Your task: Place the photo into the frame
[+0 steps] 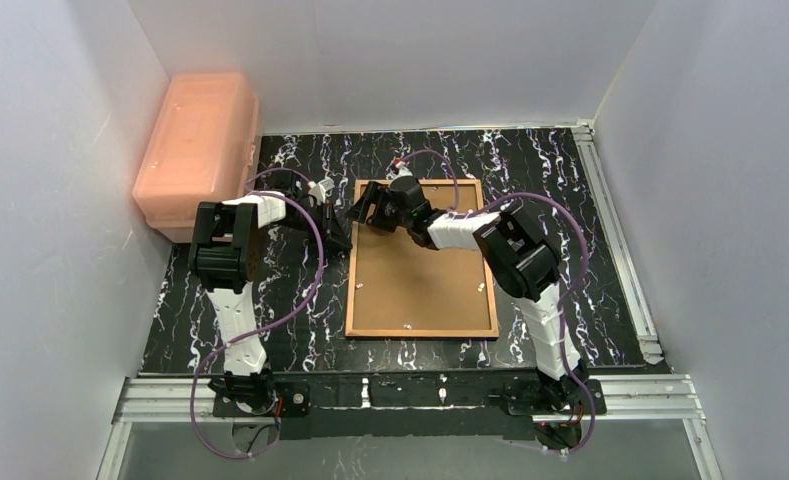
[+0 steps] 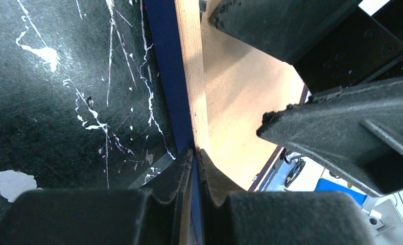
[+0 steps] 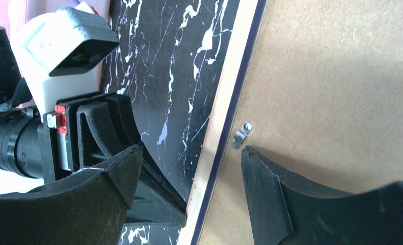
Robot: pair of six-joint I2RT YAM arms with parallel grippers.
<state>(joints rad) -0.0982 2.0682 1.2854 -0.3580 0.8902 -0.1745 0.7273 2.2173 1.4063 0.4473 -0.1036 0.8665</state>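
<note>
Black white-veined tabletop (image 1: 590, 200): hard, flat. Large rectangular frame (image 2: 191, 66), navy front, pale wood rear edge, lies face-down centre; matte brown fibreboard backing (image 1: 420, 280) faces up. Photo not visible. Left gripper (image 2: 195, 153) shut, tips against frame's far-left edge, probably steadying it. Right gripper (image 3: 191, 149) spread wide, straddling same edge beside small shiny metal clip (image 3: 241, 135).

Both arms lean in toward the middle.
The left arm (image 1: 232, 250) bends right, and the left gripper (image 2: 195, 153) rests against the edge of the frame (image 2: 191, 76), fingers tight together. The right arm (image 1: 515, 250) bends left, and the right gripper (image 3: 191, 150) hangs with its fingers wide apart.
</note>
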